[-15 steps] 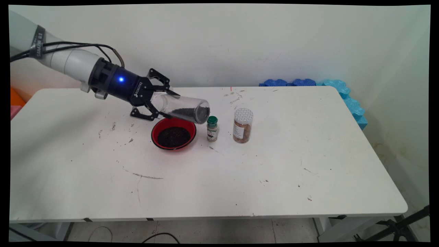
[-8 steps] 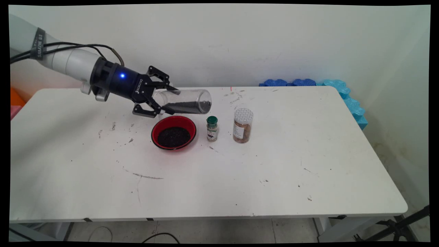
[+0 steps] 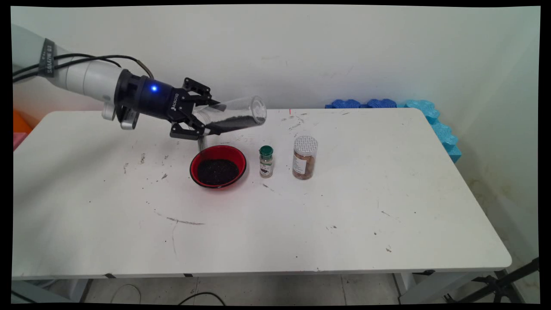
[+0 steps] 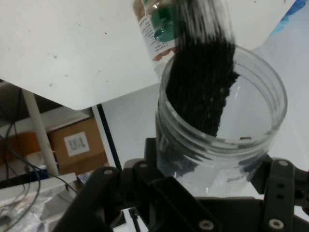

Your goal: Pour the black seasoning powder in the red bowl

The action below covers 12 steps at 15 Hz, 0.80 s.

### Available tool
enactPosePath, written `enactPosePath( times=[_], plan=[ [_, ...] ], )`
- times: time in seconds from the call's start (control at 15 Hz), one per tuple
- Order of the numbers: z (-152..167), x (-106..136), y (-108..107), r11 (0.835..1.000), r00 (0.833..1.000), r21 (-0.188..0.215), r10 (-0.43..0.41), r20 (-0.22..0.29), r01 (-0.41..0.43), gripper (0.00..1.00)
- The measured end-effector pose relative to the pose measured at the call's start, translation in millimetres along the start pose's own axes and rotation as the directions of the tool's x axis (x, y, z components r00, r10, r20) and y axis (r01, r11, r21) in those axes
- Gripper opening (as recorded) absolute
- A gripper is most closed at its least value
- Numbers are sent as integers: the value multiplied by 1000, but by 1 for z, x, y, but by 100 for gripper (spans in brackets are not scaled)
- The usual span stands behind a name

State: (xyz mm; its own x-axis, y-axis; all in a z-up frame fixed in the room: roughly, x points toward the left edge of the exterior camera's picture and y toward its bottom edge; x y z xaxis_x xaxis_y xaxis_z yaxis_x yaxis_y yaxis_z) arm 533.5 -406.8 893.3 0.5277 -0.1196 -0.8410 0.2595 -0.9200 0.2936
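Clear jar, lying almost sideways with its far end tipped slightly up and dark grains along its lower wall, is clamped in the black gripper above the table; just below sits a red bowl of the same dark grains; right of it a small green-capped bottle, then a white-lidded jar, both upright

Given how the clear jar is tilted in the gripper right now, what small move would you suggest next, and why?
Probably keep tipping the clear jar's far end up, so the grains go on pouring into the red bowl. The gripper holds it near-horizontal above the table, behind the red bowl, mouth tipped slightly down, with dark grains already pouring out.
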Motion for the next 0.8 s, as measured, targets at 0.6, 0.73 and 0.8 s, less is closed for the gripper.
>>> enactPosePath(
  times=[0.6,0.73,0.8],
  plan=[
    [-4,4,-8,995,995,-43,-93,42,95,0],
    [-4,4,-12,995,995,-39,-91,49,93,0],
    [-4,4,-14,995,995,-36,-87,52,89,0]
  ],
)
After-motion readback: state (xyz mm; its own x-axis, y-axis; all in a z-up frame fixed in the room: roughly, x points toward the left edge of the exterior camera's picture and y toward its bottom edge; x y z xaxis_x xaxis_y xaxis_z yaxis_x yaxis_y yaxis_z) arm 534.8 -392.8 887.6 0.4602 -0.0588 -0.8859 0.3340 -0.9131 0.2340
